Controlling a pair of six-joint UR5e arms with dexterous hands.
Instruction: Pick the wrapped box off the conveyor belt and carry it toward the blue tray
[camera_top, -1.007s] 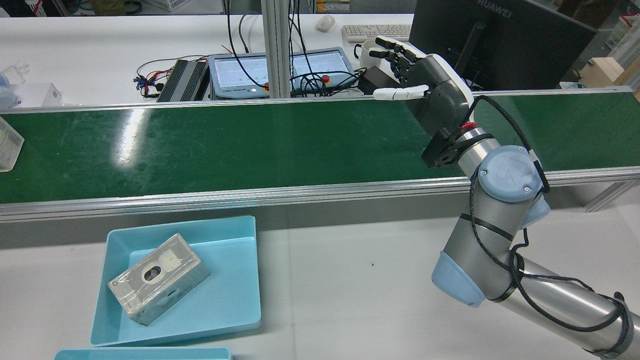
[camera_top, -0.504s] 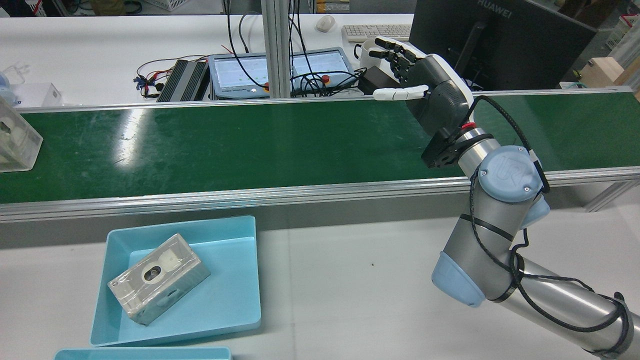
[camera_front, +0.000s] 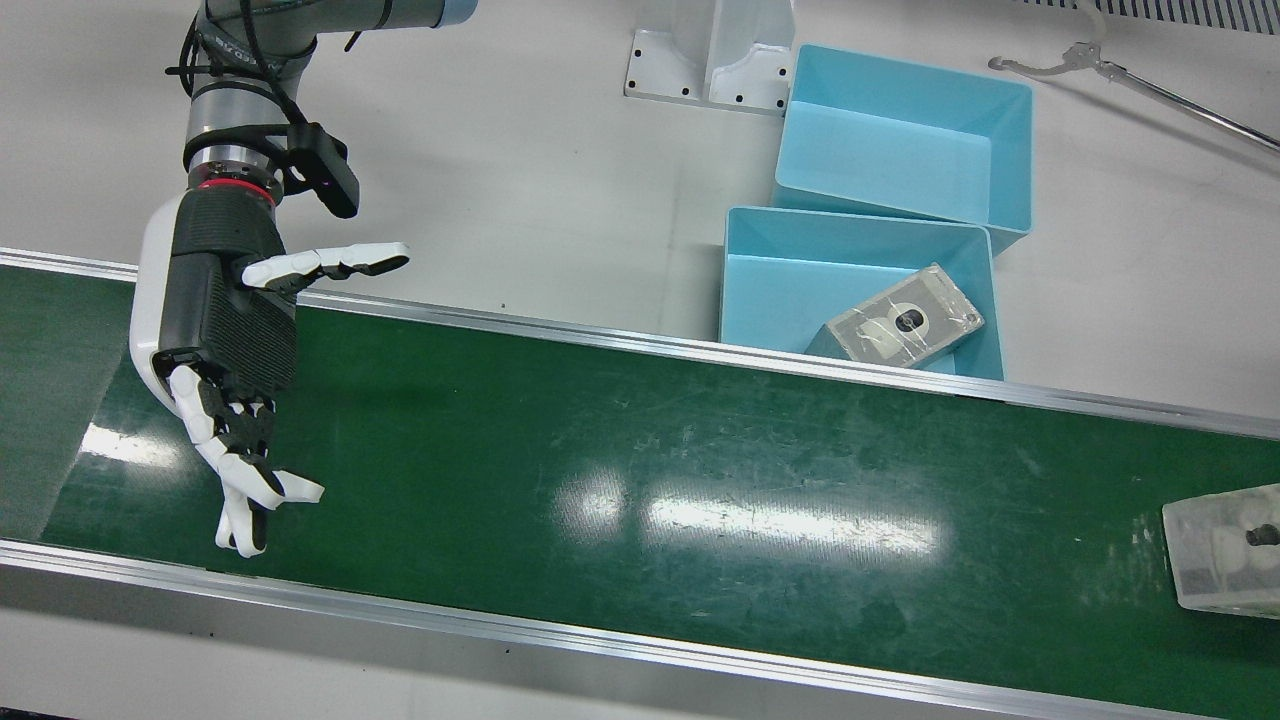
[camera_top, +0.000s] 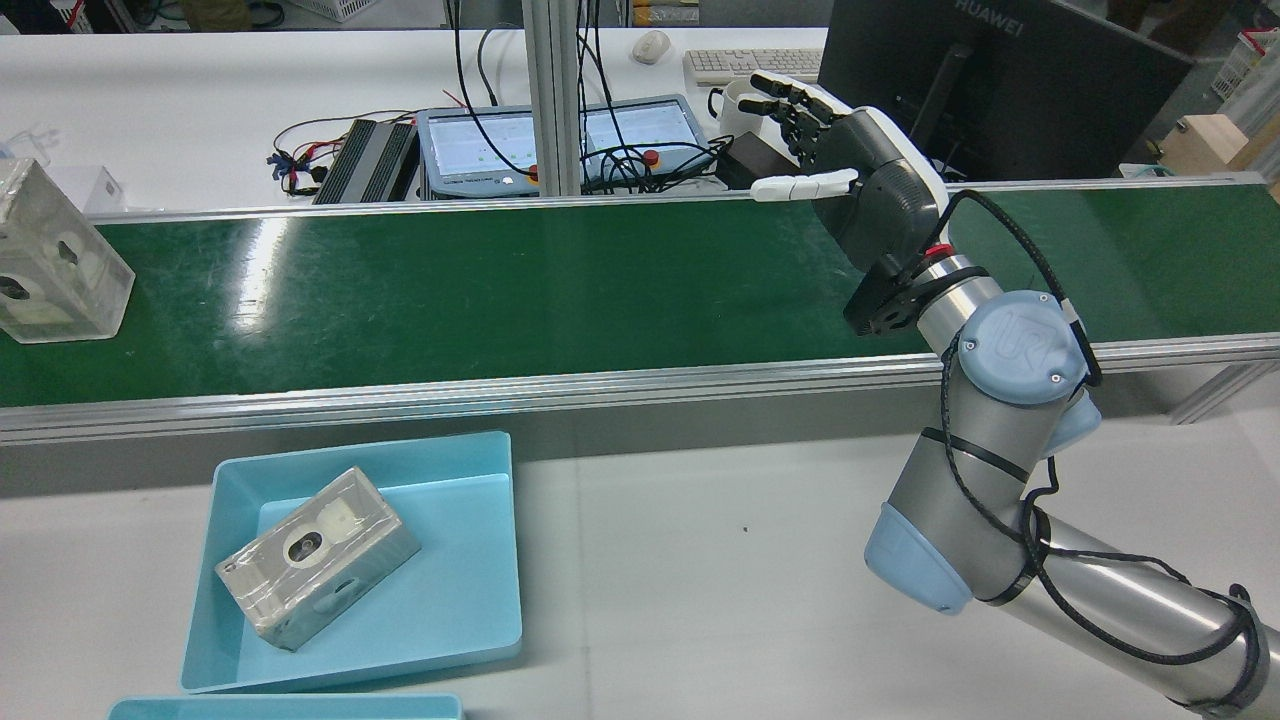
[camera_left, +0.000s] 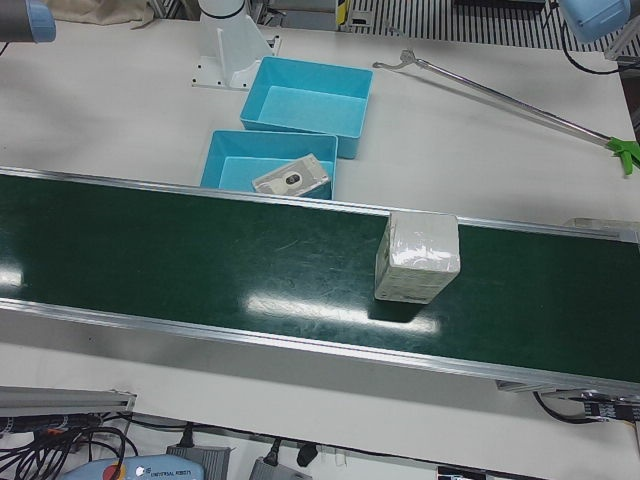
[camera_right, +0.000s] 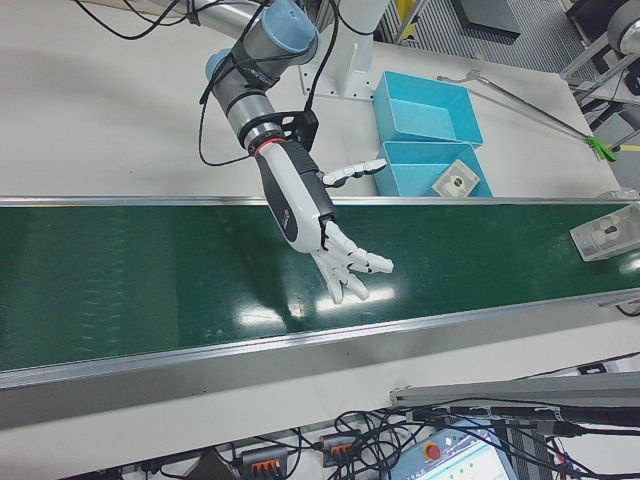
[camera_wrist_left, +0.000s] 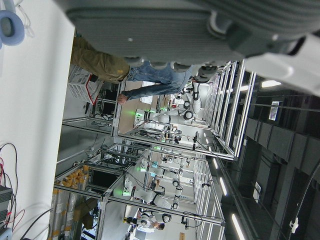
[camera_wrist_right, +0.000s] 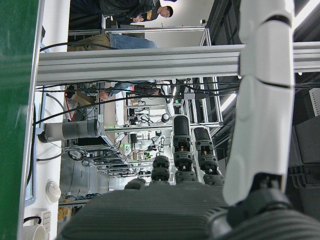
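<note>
A wrapped box stands on the green conveyor belt at its far left end in the rear view. It also shows in the front view, the left-front view and the right-front view. My right hand hovers open and empty over the belt's other end, fingers spread, far from the box; it also shows in the front view and the right-front view. The blue tray beside the belt holds another wrapped box. Only the palm of my left hand shows.
A second, empty blue tray stands behind the first one. A long grabber tool lies on the white table. A monitor, a tablet and cables sit beyond the belt.
The wrapped box has ridden in along the belt from the rear view's left edge and now shows almost whole. My right hand has not moved.
</note>
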